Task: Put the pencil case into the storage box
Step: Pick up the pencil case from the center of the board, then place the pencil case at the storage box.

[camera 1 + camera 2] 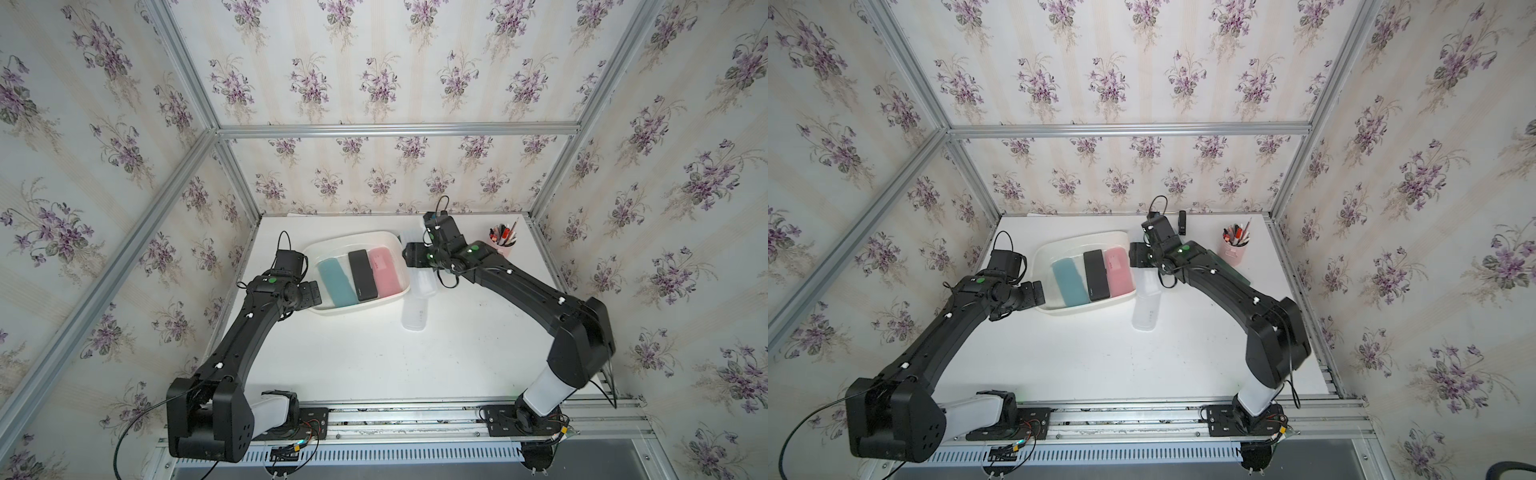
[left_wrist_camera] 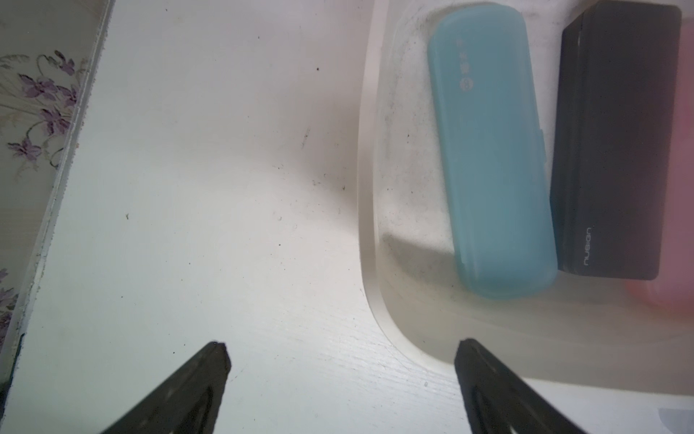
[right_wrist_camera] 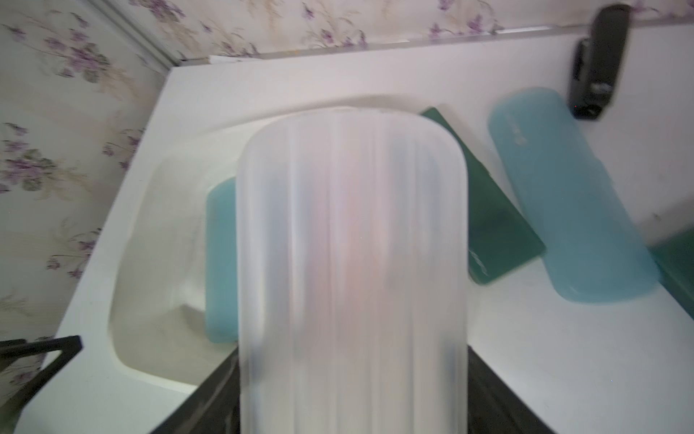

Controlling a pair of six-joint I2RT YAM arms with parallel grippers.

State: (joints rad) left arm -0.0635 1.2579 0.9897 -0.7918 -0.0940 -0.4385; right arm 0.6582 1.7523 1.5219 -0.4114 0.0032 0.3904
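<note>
The storage box (image 1: 353, 237) (image 1: 1084, 239), a shallow white tub, stands in the back left part of the table in both top views. A teal (image 1: 336, 282), a black (image 1: 362, 275) and a pink (image 1: 384, 270) pencil case lie side by side in it. My right gripper (image 3: 353, 375) is shut on a frosted white pencil case (image 3: 353, 244), blurred, held over the box's right rim (image 3: 124, 263); in a top view that case (image 1: 424, 283) shows just below the gripper (image 1: 417, 262). My left gripper (image 2: 343, 351) (image 1: 311, 293) hangs open and empty over the table at the box's left near corner (image 2: 366, 225).
Another frosted case (image 1: 413, 316) lies on the table right of the box. A light blue case (image 3: 571, 203) and a dark green one (image 3: 495, 225) lie under the right arm. A pink pen cup (image 1: 505, 249) stands back right, a small black object (image 3: 597, 60) by the back wall.
</note>
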